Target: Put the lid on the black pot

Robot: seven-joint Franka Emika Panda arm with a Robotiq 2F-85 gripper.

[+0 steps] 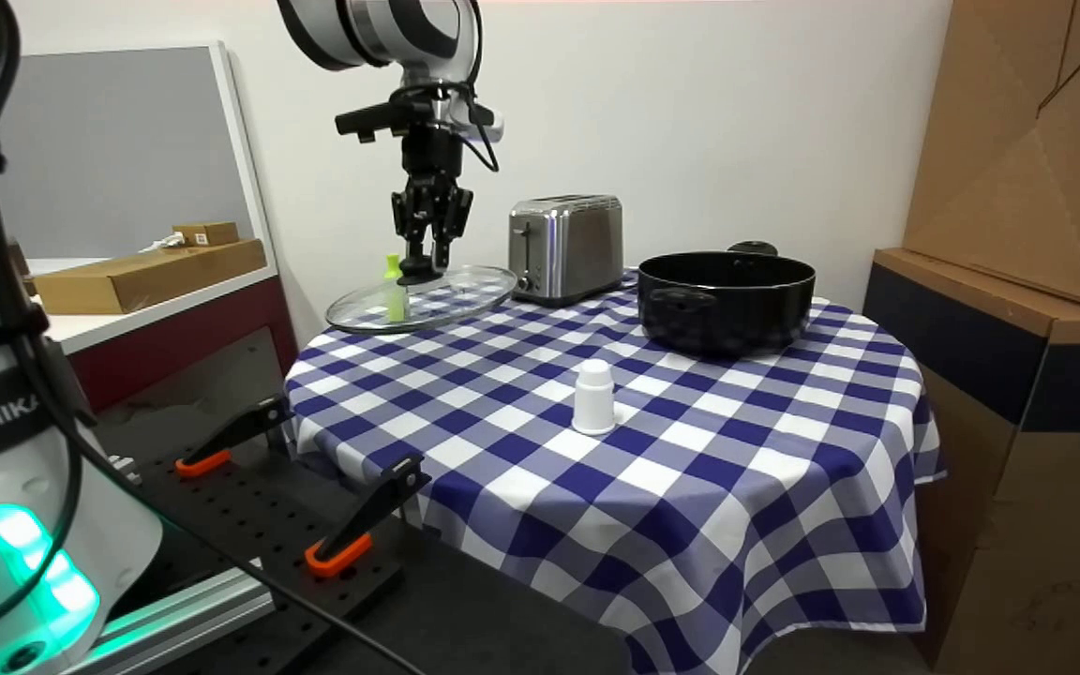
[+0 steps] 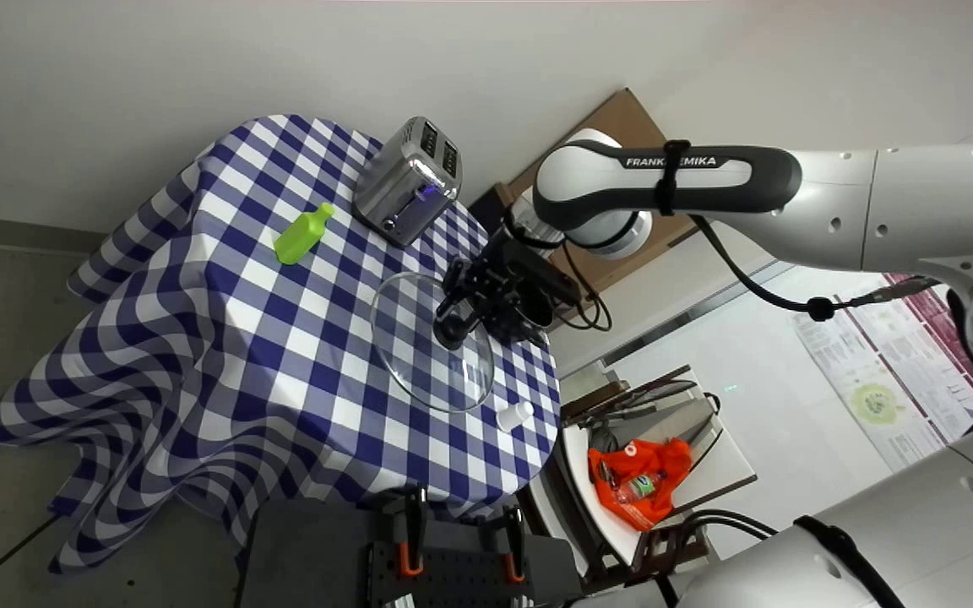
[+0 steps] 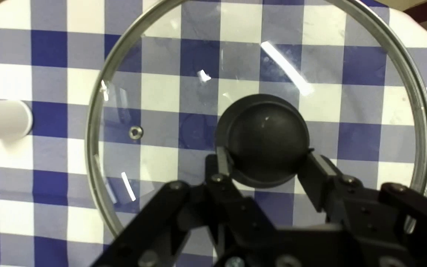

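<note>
The lid [image 1: 451,298] is a see-through glass disc with a metal rim and a black knob [image 3: 267,129]. My gripper [image 1: 427,261] points down and is shut on the knob, one finger on each side of it. The lid hangs above the checked cloth, slightly tilted in an exterior view. It also shows under the gripper [image 2: 455,314] in an exterior view [image 2: 415,359], and the lid fills much of the wrist view [image 3: 184,111]. The black pot [image 1: 726,314] stands uncovered on the table, well to the right of the lid. Elsewhere it is mostly hidden behind the gripper.
A silver toaster [image 1: 566,248] stands at the back between lid and pot. A white bottle [image 1: 594,403] stands on the cloth in front of the pot. A green bottle [image 2: 301,235] stands beyond the lid. Cardboard boxes [image 1: 1037,375] are right of the table.
</note>
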